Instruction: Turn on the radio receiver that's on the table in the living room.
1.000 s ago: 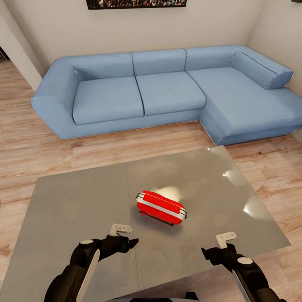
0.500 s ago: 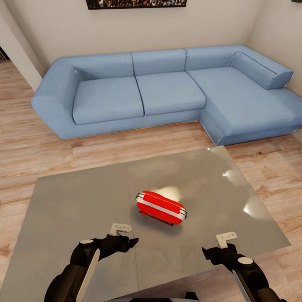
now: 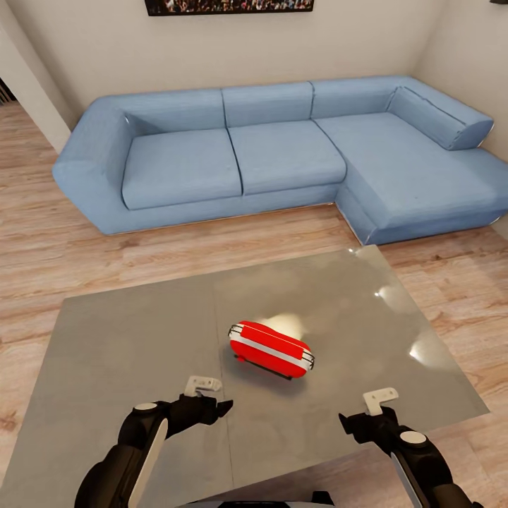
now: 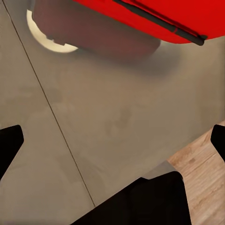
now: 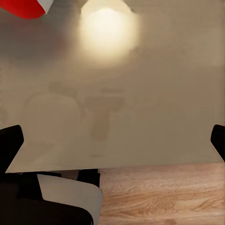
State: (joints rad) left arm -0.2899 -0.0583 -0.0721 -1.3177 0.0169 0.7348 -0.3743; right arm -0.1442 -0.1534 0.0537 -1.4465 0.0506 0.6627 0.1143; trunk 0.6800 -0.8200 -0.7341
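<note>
Radio receiver (image 3: 271, 348), a small red rounded box with white edge trim, lies on its side near the middle of the large low oblong table with a glossy grey reflective top (image 3: 127, 339); we see it just to the right of the seam that runs down the table's middle, with a pale glow of reflected light beside it on the far side; in our left wrist view the red radio body (image 4: 159, 18) and its thin dark handle bar cross one corner of the picture, above its dim reddish reflection in the grey surface; in our right wrist view a small red and white corner of the radio (image 5: 26, 7) shows at the picture's edge, near a bright round reflection. Our left gripper (image 3: 212, 396) hovers over the near part of the table, short of the radio and apart from it; its two black fingertips stand at opposite edges of the wrist view, so the fingers are spread wide with nothing between them. Our right gripper (image 3: 363, 416) hangs near the table's near right edge, also apart from the radio, fingers likewise spread wide and holding nothing. Beyond the table lies light wood plank floor (image 3: 42, 254); past it a big blue L-shaped fabric sofa (image 3: 282, 148) stands against a beige wall (image 3: 92, 49), below the lower edge of a dark framed picture (image 3: 229, 5).
</note>
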